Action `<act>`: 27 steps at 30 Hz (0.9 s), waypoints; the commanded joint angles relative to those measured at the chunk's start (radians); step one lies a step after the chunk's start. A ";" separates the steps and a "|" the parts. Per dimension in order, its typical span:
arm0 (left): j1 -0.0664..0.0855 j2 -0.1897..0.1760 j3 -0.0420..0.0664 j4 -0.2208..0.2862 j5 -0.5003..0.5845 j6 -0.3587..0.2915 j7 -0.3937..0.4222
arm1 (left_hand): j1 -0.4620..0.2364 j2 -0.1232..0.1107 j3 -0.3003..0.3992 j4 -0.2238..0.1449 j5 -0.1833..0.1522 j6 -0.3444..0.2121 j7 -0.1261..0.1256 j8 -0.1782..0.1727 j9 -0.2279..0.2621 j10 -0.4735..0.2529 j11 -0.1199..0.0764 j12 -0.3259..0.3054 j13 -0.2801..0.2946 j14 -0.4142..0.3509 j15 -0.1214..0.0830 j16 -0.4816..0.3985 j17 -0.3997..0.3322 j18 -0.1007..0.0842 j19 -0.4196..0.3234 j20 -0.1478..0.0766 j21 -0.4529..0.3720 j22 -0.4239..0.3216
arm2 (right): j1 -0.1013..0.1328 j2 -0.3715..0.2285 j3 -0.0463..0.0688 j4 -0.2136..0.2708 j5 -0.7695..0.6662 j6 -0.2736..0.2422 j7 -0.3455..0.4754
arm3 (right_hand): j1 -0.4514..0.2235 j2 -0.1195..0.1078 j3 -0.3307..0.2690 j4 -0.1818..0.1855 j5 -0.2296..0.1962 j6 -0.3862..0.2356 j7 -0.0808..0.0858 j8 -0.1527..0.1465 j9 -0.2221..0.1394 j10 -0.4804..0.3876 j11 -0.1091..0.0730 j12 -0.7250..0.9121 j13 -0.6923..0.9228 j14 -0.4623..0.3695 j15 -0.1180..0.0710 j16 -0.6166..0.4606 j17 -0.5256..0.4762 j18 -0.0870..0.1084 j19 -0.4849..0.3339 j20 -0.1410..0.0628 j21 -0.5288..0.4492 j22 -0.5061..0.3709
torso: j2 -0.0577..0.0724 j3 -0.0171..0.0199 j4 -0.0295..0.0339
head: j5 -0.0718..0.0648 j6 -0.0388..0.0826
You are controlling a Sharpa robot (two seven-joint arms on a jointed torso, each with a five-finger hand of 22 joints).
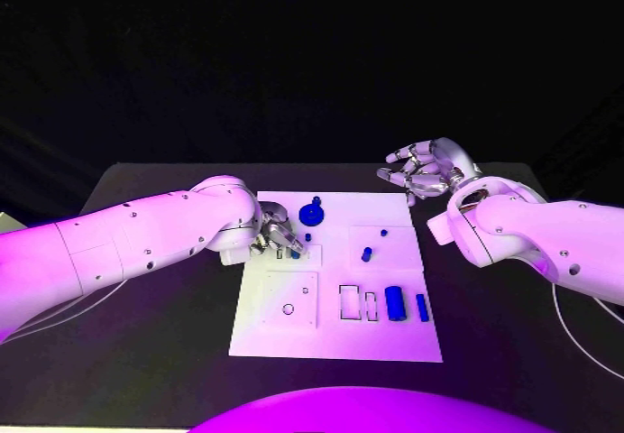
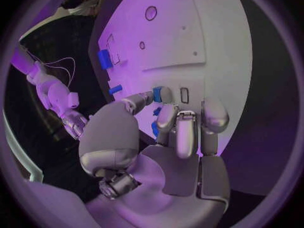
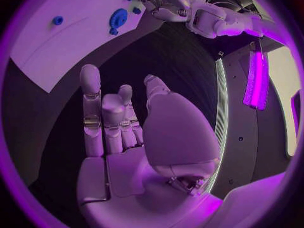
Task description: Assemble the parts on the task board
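Observation:
The white task board [image 1: 338,329] lies in the middle of the black table. My left hand [image 1: 277,236] is low over its upper left area and pinches a small blue part [image 2: 158,93] between thumb and a finger, right beside a small rectangular slot [image 2: 184,95]. A second blue piece [image 2: 155,129] shows under the curled fingers. My right hand [image 1: 423,171] hovers over the bare table beyond the board's far right corner, holding nothing, its fingers [image 3: 90,106] stretched out. A round blue knob [image 1: 312,214] stands near the board's far edge.
A blue block [image 1: 394,303] and a thin blue bar [image 1: 421,308] lie at the board's right side next to two rectangular cut-outs [image 1: 350,302]. Two small blue pieces [image 1: 367,254] sit near the board's middle. A round hole [image 1: 288,309] is at the lower left.

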 commanded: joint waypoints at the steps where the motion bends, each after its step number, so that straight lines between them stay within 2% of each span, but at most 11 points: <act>1: -0.003 -0.002 -0.001 0.008 -0.005 0.005 0.007 | -0.014 -0.004 -0.034 0.018 -0.006 0.003 0.007 -0.005 0.000 0.006 -0.004 0.006 0.003 0.080 -0.006 0.006 0.164 -0.019 0.008 -0.001 -0.005 0.000 | -0.001 -0.001 0.000 0.002 -0.003 0.013 0.010 | -0.014 0.001 0.006 0.002 -0.007 -0.004 0.006 0.006 -0.002 -0.009 -0.001 -0.005 -0.007 -0.013 0.000 -0.023 -0.015 0.018 -0.011 -0.001 -0.037 -0.023 | 0.000 -0.0004 0.0002 | -0.002 0.003; 5: -0.003 -0.006 -0.001 0.011 -0.007 0.002 0.008 | -0.017 -0.007 -0.065 0.038 -0.006 0.006 0.007 -0.008 -0.001 0.006 -0.004 0.006 0.004 0.080 -0.006 0.006 0.164 -0.019 0.010 -0.002 -0.005 0.001 | -0.002 -0.001 0.000 0.001 -0.003 0.012 0.011 | -0.017 -0.001 0.005 0.002 -0.011 -0.008 0.008 0.007 -0.002 -0.015 0.001 -0.011 -0.015 -0.023 0.002 -0.057 -0.036 0.025 -0.023 0.001 -0.092 -0.058 | -0.001 -0.0006 0.0002 | -0.002 0.004; 7: -0.003 -0.008 -0.001 0.013 -0.008 0.000 0.008 | -0.018 -0.008 -0.083 0.051 -0.006 0.008 0.007 -0.009 -0.002 0.008 -0.004 0.007 0.007 0.081 -0.006 0.007 0.166 -0.020 0.011 -0.002 -0.005 0.002 | -0.002 -0.001 0.000 0.001 -0.003 0.012 0.012 | -0.019 -0.001 0.004 0.002 -0.012 -0.012 0.011 0.012 -0.003 -0.027 0.004 -0.023 -0.032 -0.045 0.005 -0.135 -0.084 0.027 -0.033 0.004 -0.133 -0.089 | -0.001 -0.0003 0.0005 | -0.003 0.004; 13: -0.003 -0.016 0.001 0.022 -0.014 -0.005 0.007 | -0.018 -0.012 -0.112 0.071 -0.007 0.011 0.007 -0.011 -0.002 0.010 -0.004 0.009 0.012 0.082 -0.006 0.009 0.170 -0.020 0.012 -0.002 -0.005 0.003 | -0.004 -0.002 0.000 0.001 -0.003 0.014 0.015 | -0.021 -0.003 0.001 0.002 -0.015 -0.022 0.014 0.019 -0.004 -0.038 0.008 -0.035 -0.055 -0.064 0.009 -0.227 -0.135 0.027 -0.033 0.008 -0.164 -0.118 | -0.001 -0.0006 -0.0004 | -0.002 0.006; 20: -0.003 -0.032 0.012 0.042 -0.022 -0.020 0.007 | -0.014 -0.015 -0.120 0.074 -0.007 0.011 0.006 -0.011 -0.001 0.010 -0.004 0.010 0.013 0.082 -0.006 0.008 0.169 -0.020 0.013 -0.002 -0.004 0.005 | -0.006 -0.002 0.000 0.000 -0.003 0.014 0.020 | -0.022 -0.001 -0.009 0.002 -0.018 -0.045 0.025 0.034 -0.007 -0.075 0.020 -0.063 -0.104 -0.105 0.022 -0.341 -0.169 0.027 -0.050 0.022 -0.228 -0.178 | -0.001 -0.0004 0.0007 | -0.003 0.008; 27: -0.003 -0.046 0.032 0.062 -0.025 -0.035 0.008 | -0.012 -0.019 -0.133 0.082 -0.007 0.010 0.007 -0.013 -0.002 0.008 -0.004 0.007 0.009 0.081 -0.006 0.007 0.165 -0.020 0.013 -0.002 -0.004 0.005 | -0.008 -0.002 0.000 -0.002 -0.003 0.016 0.025 | -0.023 0.000 -0.018 0.002 -0.020 -0.059 0.034 0.053 -0.009 -0.089 0.031 -0.119 -0.193 -0.131 0.034 -0.431 -0.176 0.027 -0.063 0.035 -0.292 -0.251 | -0.001 -0.0004 0.0003 | -0.002 0.013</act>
